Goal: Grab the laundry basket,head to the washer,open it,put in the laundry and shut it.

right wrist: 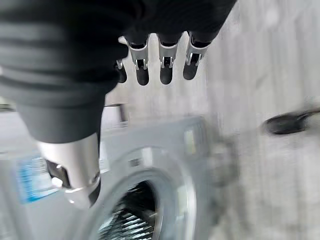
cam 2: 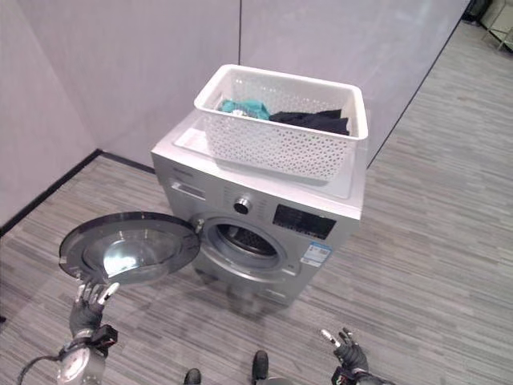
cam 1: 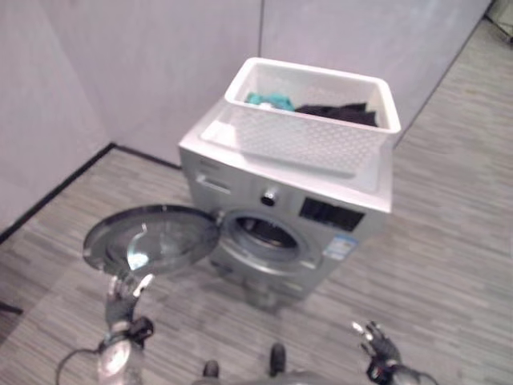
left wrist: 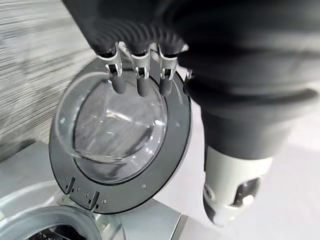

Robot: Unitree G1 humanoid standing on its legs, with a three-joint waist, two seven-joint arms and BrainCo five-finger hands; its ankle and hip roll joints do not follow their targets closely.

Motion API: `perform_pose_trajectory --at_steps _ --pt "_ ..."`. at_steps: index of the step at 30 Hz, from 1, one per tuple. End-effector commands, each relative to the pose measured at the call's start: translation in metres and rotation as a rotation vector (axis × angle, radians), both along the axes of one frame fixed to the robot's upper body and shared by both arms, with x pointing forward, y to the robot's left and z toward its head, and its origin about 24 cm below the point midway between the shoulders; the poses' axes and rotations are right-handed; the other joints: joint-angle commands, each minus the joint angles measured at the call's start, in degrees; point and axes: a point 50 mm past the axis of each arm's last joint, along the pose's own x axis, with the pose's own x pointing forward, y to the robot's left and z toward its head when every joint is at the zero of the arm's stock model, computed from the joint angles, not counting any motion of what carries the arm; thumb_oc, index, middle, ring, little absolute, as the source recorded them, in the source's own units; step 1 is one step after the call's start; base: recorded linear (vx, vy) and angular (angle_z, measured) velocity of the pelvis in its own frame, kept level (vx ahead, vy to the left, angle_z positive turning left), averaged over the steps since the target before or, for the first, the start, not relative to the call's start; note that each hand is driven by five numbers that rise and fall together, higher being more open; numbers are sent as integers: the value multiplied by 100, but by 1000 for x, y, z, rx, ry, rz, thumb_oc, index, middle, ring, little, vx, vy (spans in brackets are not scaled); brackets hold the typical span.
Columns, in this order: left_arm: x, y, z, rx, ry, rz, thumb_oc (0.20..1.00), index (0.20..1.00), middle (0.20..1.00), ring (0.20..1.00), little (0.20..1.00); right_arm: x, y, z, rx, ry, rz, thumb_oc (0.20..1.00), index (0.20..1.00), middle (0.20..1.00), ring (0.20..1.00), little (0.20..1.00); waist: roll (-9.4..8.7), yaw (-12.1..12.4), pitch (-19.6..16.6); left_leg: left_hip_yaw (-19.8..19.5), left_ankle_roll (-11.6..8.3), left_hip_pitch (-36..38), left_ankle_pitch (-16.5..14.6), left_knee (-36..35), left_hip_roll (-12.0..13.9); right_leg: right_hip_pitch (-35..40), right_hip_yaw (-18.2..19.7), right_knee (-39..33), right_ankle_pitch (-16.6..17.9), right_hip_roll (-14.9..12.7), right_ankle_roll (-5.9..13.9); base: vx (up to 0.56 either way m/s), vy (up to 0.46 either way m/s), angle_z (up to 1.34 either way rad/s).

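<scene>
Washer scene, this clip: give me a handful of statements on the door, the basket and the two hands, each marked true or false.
1. The silver front-loading washer's round glass door is swung open. True.
2. The white perforated plastic laundry basket stands on the floor. False: it sits on top of the washer.
3. The basket holds teal cloth and black cloth. True.
4. The right hand grips the basket. False: it is low, away from the basket, with open fingers holding nothing.
5. The left hand is by the open door's lower edge, fingers straight. True.
</scene>
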Motion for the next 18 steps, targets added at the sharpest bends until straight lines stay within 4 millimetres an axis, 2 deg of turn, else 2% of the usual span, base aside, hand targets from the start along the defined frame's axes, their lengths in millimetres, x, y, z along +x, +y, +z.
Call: perform_pose_trajectory --at_steps 1,4,5,6,8,9,10,11,12,13,14,15,16,18 --pt "14 -1 4 -12 -51 -10 1000 1000 1000 1000 1000 24 -13 36 -2 -253 -116 1000 1000 1000 1000 1000 -65 -48 -23 129 32 -135 -567 641 295 507 235 300 -1040 -436 394 16 -102 4" --pt "12 -7 -1 22 2 -93 1000 1000 1000 1000 1000 32 -23 61 -39 -372 -139 1000 1000 1000 1000 1000 -27 -130 -60 83 -48 -142 -498 692 405 583 214 306 -1101 -310 304 -19 -129 7" --pt "12 -9 -3 24 14 -109 1000 1000 1000 1000 1000 39 -31 85 -80 -486 -156 1000 1000 1000 1000 1000 -14 -173 -102 81 -84 -162 -454 724 461 609 190 291 -1125 -255 269 -14 -93 4" --pt "12 -9 -3 24 15 -111 1000 1000 1000 1000 1000 39 -31 85 -81 -484 -157 1000 1000 1000 1000 1000 -8 -170 -104 75 -87 -162 -459 727 467 613 185 291 -1126 -249 265 -2 -89 7" --pt "14 -9 -1 30 4 -111 1000 1000 1000 1000 1000 46 -41 115 -163 -615 -174 1000 1000 1000 1000 1000 1 -217 -131 88 -117 -181 -429 758 516 648 145 275 -1146 -198 233 2 -51 12" --pt "16 -11 0 34 -5 -122 1000 1000 1000 1000 1000 51 -50 144 -263 -732 -205 1000 1000 1000 1000 1000 1 -263 -131 109 -137 -234 -440 834 534 660 77 290 -1159 -190 220 2 -24 13" --pt "18 -13 2 41 -12 -132 1000 1000 1000 1000 1000 55 -54 162 -329 -793 -216 1000 1000 1000 1000 1000 -8 -277 -124 141 -139 -283 -466 926 508 677 37 298 -1162 -208 223 0 -8 19" --pt "18 -13 2 41 -12 -132 1000 1000 1000 1000 1000 55 -53 162 -331 -793 -217 1000 1000 1000 1000 1000 -7 -280 -120 131 -138 -296 -477 948 506 678 29 298 -1163 -210 224 -9 21 28" --pt "24 -15 4 53 -20 -148 1000 1000 1000 1000 1000 59 -58 188 -430 -879 -226 1000 1000 1000 1000 1000 -34 -325 -77 254 -138 -457 -515 1211 479 711 -52 312 -1169 -266 231 -65 56 31" --pt "33 -19 10 80 -43 -181 1000 1000 1000 1000 1000 63 -60 222 -550 -998 -245 1000 1000 1000 1000 1000 -73 -383 12 604 -102 -672 -519 1498 469 734 -177 328 -1172 -358 228 -67 60 34" --pt "34 -19 11 80 -45 -182 1000 1000 1000 1000 1000 64 -60 223 -553 -998 -247 1000 1000 1000 1000 1000 -68 -381 22 597 -97 -702 -542 1547 467 729 -181 329 -1172 -361 232 -70 135 50" --pt "39 -21 15 100 -61 -211 1000 1000 1000 1000 1000 65 -66 261 -724 -1116 -296 1000 1000 1000 1000 1000 -71 -380 90 909 -39 -835 -669 1813 511 758 -266 361 -1161 -436 260 -30 98 48" --pt "39 -22 16 100 -62 -211 1000 1000 1000 1000 1000 66 -66 261 -727 -1117 -298 1000 1000 1000 1000 1000 -73 -378 94 909 -31 -859 -644 1816 502 736 -265 361 -1140 -444 262 -8 135 43" --pt "40 -21 18 124 -62 -235 1000 1000 1000 1000 1000 71 -64 284 -789 -1208 -331 1000 1000 1000 1000 1000 -62 -315 65 899 61 -828 -768 1780 411 712 -259 413 -1095 -513 320 44 128 15"
